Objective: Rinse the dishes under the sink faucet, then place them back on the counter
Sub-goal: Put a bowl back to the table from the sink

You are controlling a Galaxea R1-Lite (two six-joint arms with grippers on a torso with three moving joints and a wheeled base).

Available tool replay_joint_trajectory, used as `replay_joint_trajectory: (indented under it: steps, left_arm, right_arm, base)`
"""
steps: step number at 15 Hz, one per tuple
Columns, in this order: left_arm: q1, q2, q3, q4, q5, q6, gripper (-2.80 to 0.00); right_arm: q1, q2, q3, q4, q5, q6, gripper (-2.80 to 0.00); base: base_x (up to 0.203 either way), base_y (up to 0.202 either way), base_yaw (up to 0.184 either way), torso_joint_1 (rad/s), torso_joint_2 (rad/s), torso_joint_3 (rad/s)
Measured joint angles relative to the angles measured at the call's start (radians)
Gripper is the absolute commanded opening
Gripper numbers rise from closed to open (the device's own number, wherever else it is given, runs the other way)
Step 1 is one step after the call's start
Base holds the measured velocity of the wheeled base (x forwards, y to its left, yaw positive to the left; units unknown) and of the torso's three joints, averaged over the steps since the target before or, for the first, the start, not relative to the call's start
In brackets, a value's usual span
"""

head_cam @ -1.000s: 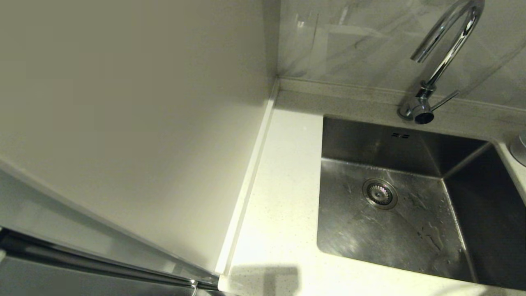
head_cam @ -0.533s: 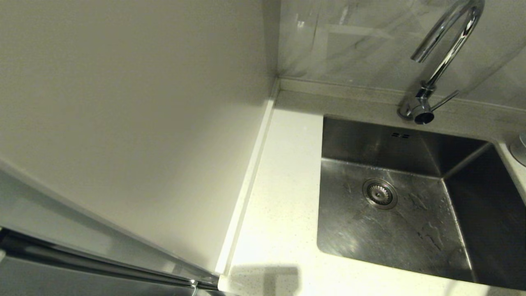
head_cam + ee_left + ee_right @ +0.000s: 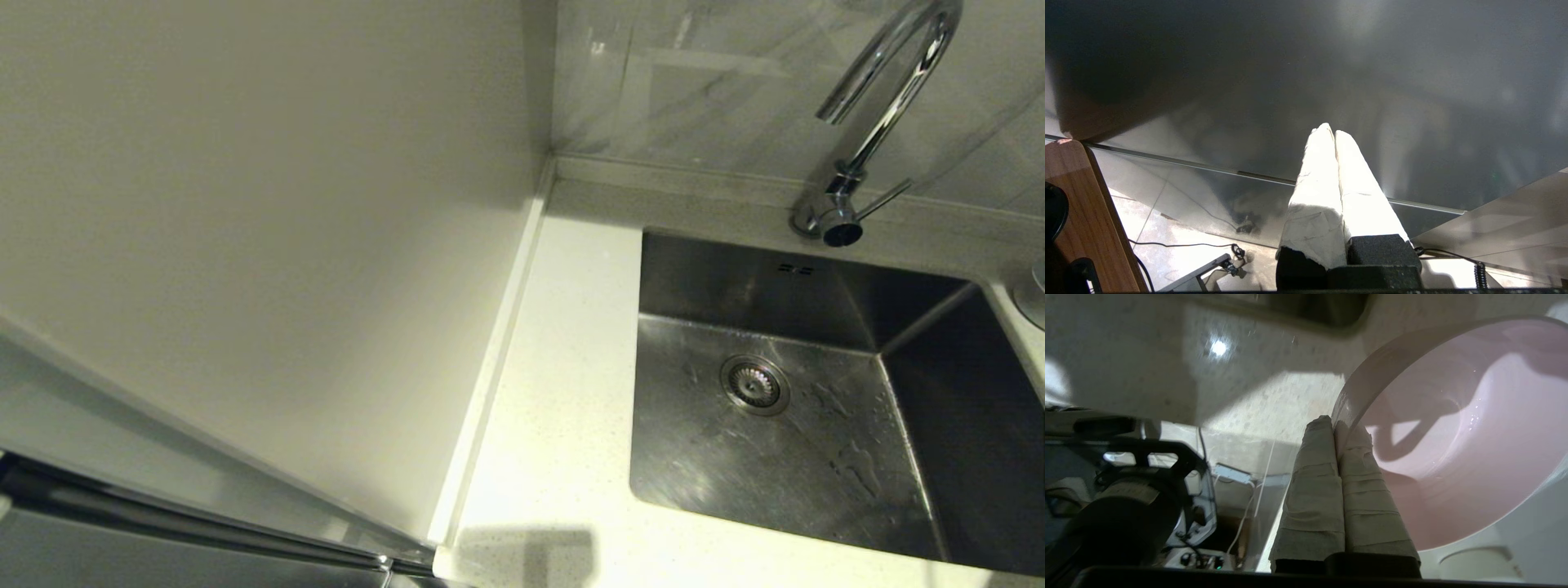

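So the right gripper (image 3: pixel 1336 428) has its two taped fingers pinched tight on the rim of the pink bowl (image 3: pixel 1457 433), one finger outside the wall and the other inside, with nothing but the thin wall between them. The bowl sits tilted in the right wrist view, hollow side facing the camera, with a few tiny water beads on the inside. Behind it is speckled counter (image 3: pixel 1274 392), though whether the bowl hangs over it or rests on something can't be told.

Handling-wise it looks like a light, stiff little dish with a smooth glossy skin, probably slick when wet. A one-sided rim pinch is about the only hold on a shape like that, but it lets the bowl swing or slip if the wrist rolls quickly, so a firm squeeze and slow turns seem wise. It would likely chip if it knocked steel.

The left gripper (image 3: pixel 1334 134) is pressed closed on nothing, parked low in front of a dark glossy panel, away from the work.

From the head view neither arm shows. The sink (image 3: pixel 939 425) is empty with wet patches by the drain (image 3: pixel 754 385), the faucet (image 3: pixel 878 114) stands at the far right, no water visible. The other two bowls are out of sight.
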Motion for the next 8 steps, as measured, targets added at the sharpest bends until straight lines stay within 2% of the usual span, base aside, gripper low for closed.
replay_joint_trajectory:
  steps: [4,5,8]
  left_arm:
    - [0.000,0.000,0.000,0.000,0.000,0.001,-2.80]
    - [0.000,0.000,0.000,0.000,0.000,0.001,-2.80]
    - [0.000,0.000,0.000,0.000,0.000,0.001,-2.80]
  right_arm:
    - [0.042,0.052,0.019,-0.140,0.000,0.004,-2.80]
    - [0.047,0.063,0.019,-0.153,-0.002,0.004,0.00]
    - [0.051,0.085,0.027,-0.198,-0.017,0.005,0.00]
  base:
    - [0.000,0.000,0.000,0.000,0.00,0.000]
    - [0.000,0.000,0.000,0.000,0.00,0.000]
    - [0.000,0.000,0.000,0.000,0.00,0.000]
